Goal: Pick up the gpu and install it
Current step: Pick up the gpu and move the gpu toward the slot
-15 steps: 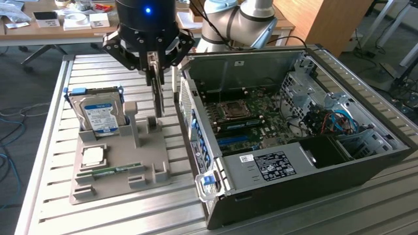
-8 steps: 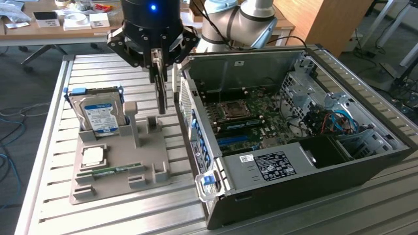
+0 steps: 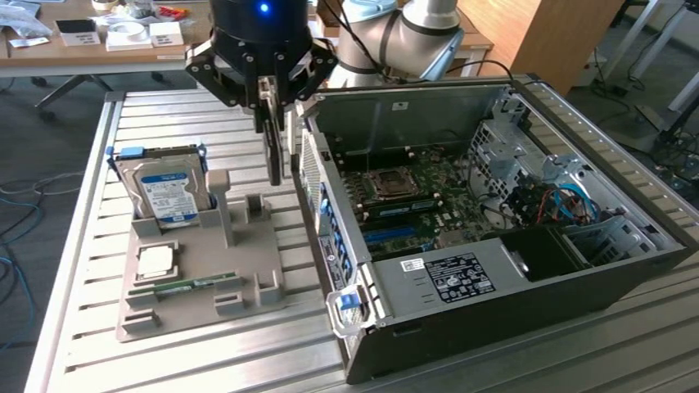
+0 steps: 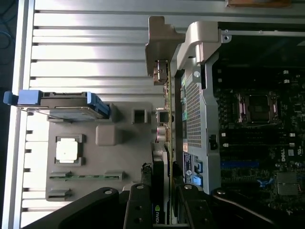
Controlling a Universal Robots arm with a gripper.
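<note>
- GPU [image 3: 273, 147] [image 4: 163, 131] hangs upright and edge-down from the gripper [image 3: 268, 98] [image 4: 164, 210], its pale end bracket [image 4: 159, 43] at the end far from the fingers in the wrist view.
- The gripper is closed narrowly on the card's top edge, one finger [image 4: 138, 207] on each flat face.
- The card's lower edge sits just under the gripper, well above the upright slot posts [image 3: 254, 205] of the grey tray [image 3: 245, 278] [image 4: 119, 157] and clear of them.
- Below the gripper and toward the exterior view's left, the tray carries a hard drive [image 3: 164, 192] [image 4: 71, 107] standing on edge, a CPU [image 3: 156, 262] [image 4: 68, 150] lying flat, and a RAM stick [image 3: 186, 286] [image 4: 86, 176] further out.
- Just beside the gripper, toward the exterior view's right, lies the open case [image 3: 513, 270] [image 4: 200, 95]; the held card is close to its perforated rear wall and outside it.
- The motherboard [image 3: 410, 196] [image 4: 257, 133] lies inside the case, below the gripper's level.
- Tray and case both rest on the slatted metal counter [image 3: 164, 115] [image 4: 95, 47] beneath the gripper.
</note>
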